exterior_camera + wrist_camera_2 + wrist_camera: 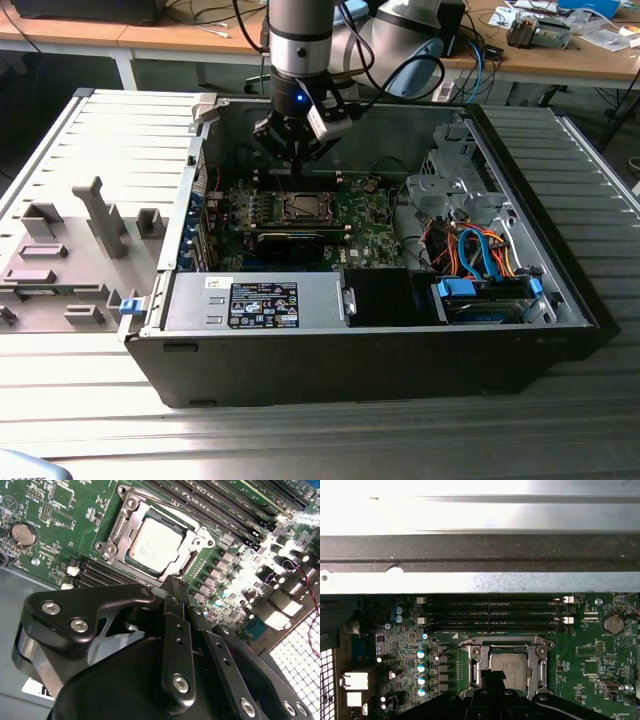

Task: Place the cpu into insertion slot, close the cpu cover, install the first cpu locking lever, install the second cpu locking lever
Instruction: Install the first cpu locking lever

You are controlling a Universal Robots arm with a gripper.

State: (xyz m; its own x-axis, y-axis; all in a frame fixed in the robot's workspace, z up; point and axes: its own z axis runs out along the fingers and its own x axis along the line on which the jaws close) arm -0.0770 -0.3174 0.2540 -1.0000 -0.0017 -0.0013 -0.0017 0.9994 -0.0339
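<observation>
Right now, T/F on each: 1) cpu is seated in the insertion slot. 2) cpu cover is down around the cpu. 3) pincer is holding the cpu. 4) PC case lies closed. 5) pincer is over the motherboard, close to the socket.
1) True: the cpu sits in the insertion slot in both wrist views.
2) True: the cpu cover lies flat, framing the chip.
3) False: the pincer holds nothing; the cpu lies in the socket beyond its tip.
4) False: the case lies open, its inside exposed.
5) True: in the exterior view the pincer hangs above the motherboard near the socket.
</observation>
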